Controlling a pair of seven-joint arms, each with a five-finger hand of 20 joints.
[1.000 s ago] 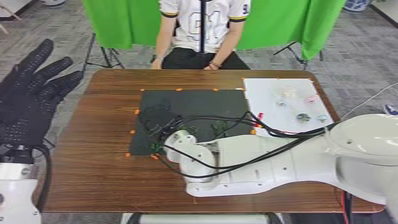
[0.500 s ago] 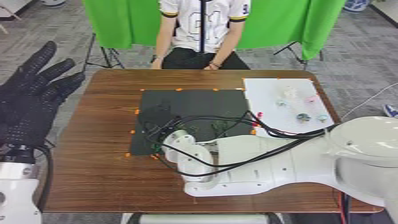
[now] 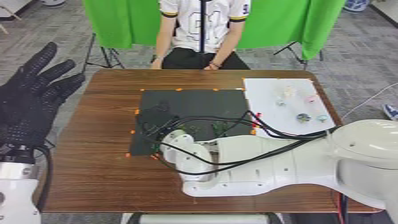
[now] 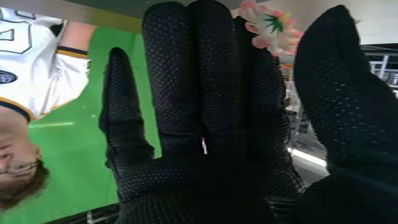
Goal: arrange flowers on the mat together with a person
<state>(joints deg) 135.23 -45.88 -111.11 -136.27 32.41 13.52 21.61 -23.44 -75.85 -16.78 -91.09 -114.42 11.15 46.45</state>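
Head view: right arm is easing slightly toward bottom edge!
Left hand: spreading beside the table.
Right hand: extending, straight-fingered, over the mat.
Flower: showing between fingers and thumb.

The place looked like a robotics lab or a test corner in a carpeted, office-like room. Two white robot arms came in over a brown wooden table, with loose black cables running along the right one. Small orange marks sat along the edges of a dark mat, as if to fix its position, and a white sheet lay beside it. Beyond the table, a bright green cloth hung like a studio backdrop, with thin black stand legs at its foot. Grey patterned carpet covered the floor around it all.
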